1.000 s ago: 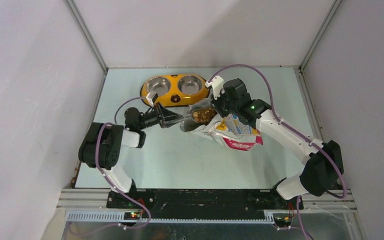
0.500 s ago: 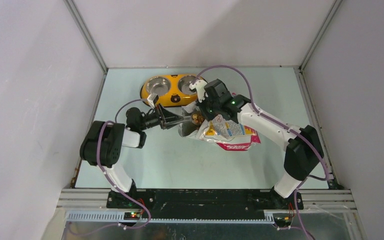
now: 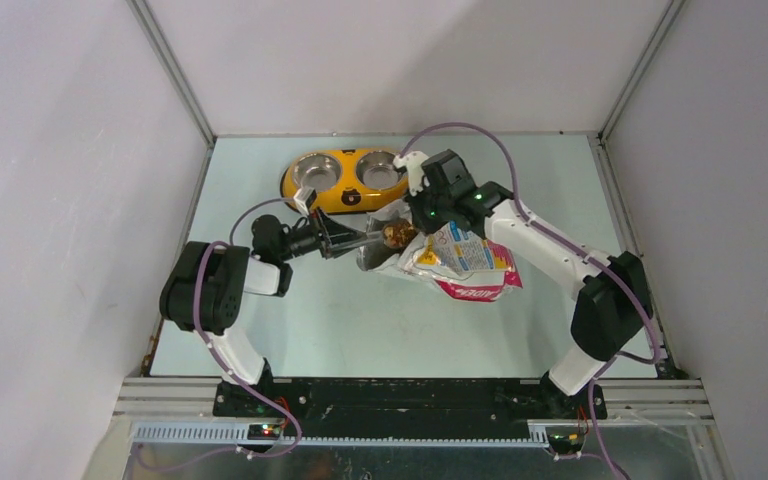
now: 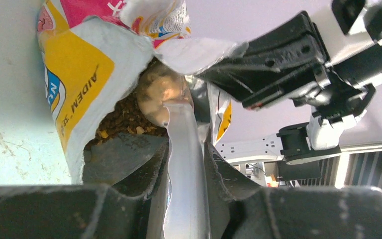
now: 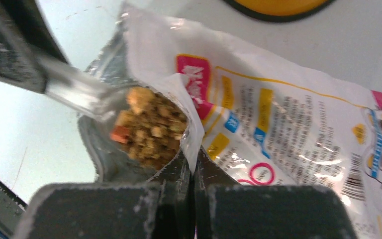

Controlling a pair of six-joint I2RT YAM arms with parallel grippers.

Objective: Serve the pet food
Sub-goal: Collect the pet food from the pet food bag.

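Lying heaped in the torn mouth of the glossy yellow-white-pink bag [image 5: 288, 134], mid-frame in the overhead view, the small brown and reddish kibble pieces [image 5: 151, 127] meet the translucent plastic scoop [image 5: 74, 92]. The left pincer [image 4: 184, 154] grasps the scoop's handle. The right pincer [image 5: 194, 172] is clenched on the bag's lip, probably to keep it open. The yellow oval double-bowl feeder [image 3: 352, 197] sits just above on the pale tabletop [image 3: 340, 320], its bowls seemingly unfilled.

A robotics lab test cell, I'd guess: plain white panels [image 3: 60, 200], aluminium rails [image 3: 172, 72], a pale green table [image 3: 360, 330] boxed in between.
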